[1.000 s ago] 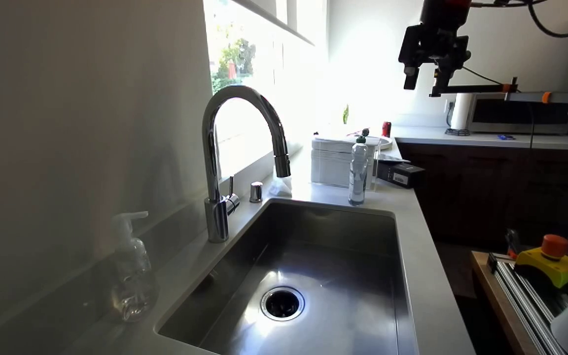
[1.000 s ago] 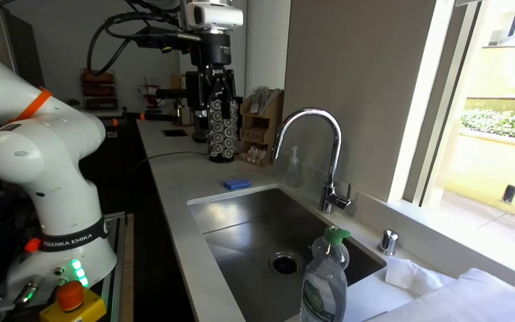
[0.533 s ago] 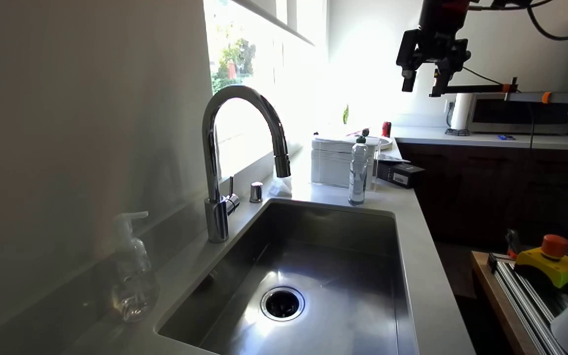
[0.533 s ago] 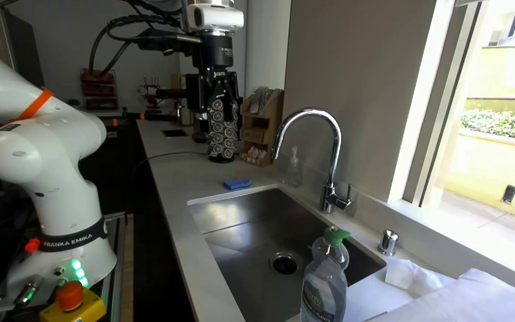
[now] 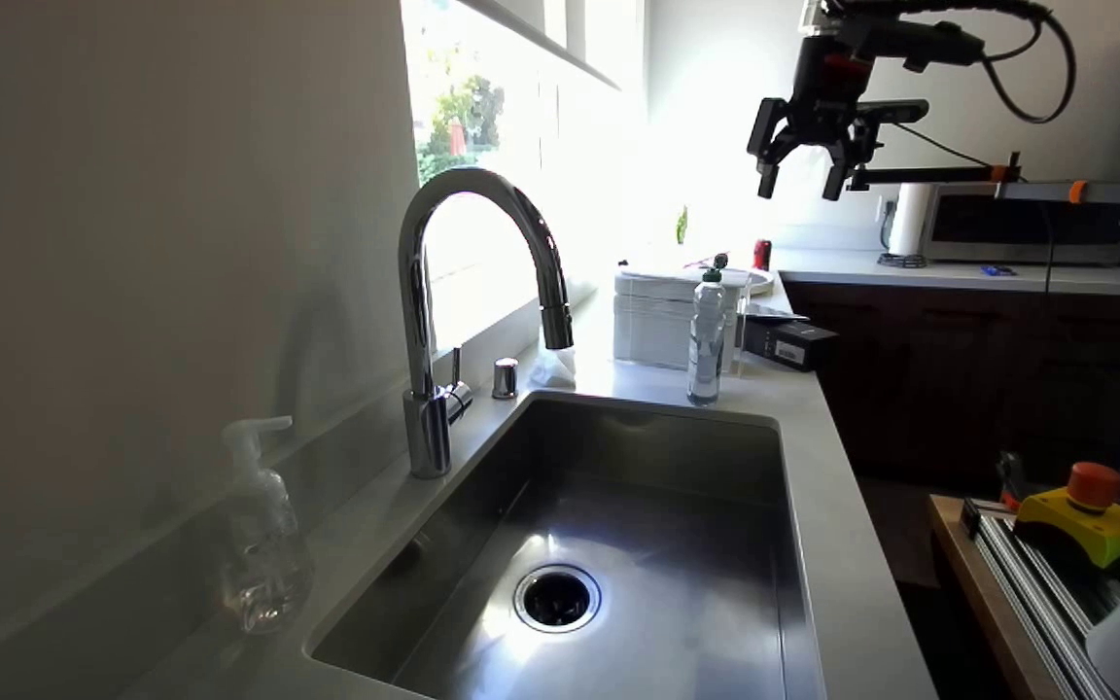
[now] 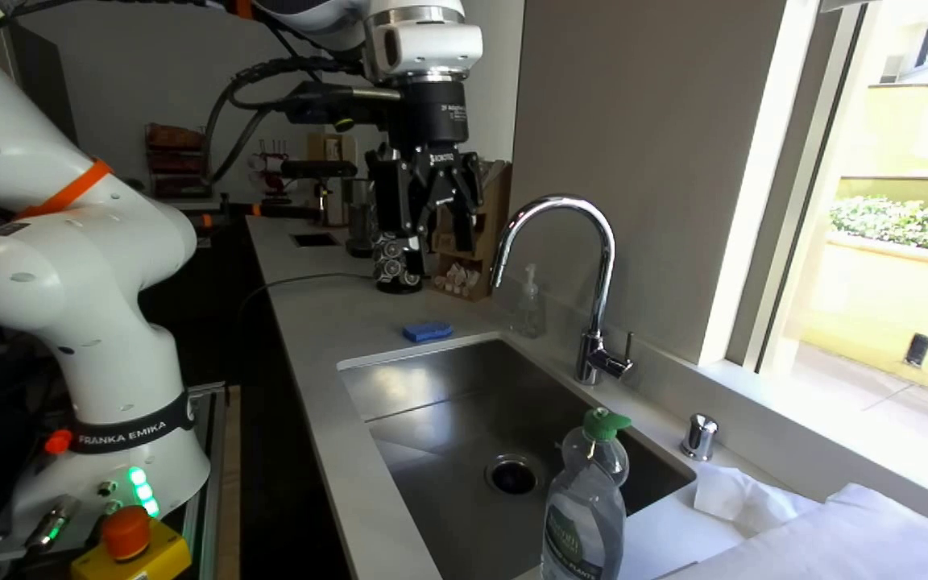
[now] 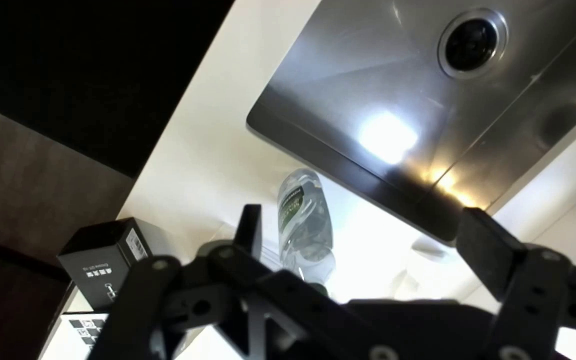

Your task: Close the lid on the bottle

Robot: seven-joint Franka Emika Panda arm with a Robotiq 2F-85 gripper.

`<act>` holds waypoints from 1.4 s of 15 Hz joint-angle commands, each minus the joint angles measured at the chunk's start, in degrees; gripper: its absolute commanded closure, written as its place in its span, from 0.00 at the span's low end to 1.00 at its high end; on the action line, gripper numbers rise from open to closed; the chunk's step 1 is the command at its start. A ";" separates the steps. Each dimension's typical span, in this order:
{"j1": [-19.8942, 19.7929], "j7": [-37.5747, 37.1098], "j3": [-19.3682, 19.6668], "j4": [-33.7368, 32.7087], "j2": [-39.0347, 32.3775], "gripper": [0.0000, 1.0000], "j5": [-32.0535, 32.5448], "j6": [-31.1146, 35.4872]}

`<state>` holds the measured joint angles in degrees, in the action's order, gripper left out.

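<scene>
Bottle (image 5: 706, 345) with a green cap (image 6: 604, 424) stands upright on the counter (image 5: 861, 583), just beside the sink (image 5: 657, 544), nearer the counter's front edge than the window (image 5: 521, 107). I have the fingers (image 7: 490, 252) spread wide, up in the air and apart from the bottle. My wrist view shows a black box (image 7: 100, 270) by that front edge.

Black gripper (image 5: 800, 190) pointing down at the upper right of an exterior view
Its two fingers (image 7: 488, 245) stand wide apart in the lower half of the wrist view; in an exterior view the white arm (image 6: 113, 234) fills the left side, its wrist (image 6: 432, 48) at top centre.
</scene>
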<state>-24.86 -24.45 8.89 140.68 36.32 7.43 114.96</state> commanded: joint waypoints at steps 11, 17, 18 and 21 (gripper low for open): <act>-1.52 -2.39 6.34 -15.31 -21.07 0.00 -0.97 9.18; -0.96 -0.77 10.71 -21.03 -28.30 0.00 -3.62 7.08; -0.89 -0.58 11.31 -21.94 -29.74 0.00 -4.46 6.57; -0.76 -1.34 11.71 -20.55 -28.98 0.00 -3.27 7.87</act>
<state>-26.29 -25.78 19.98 120.35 7.37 4.09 123.00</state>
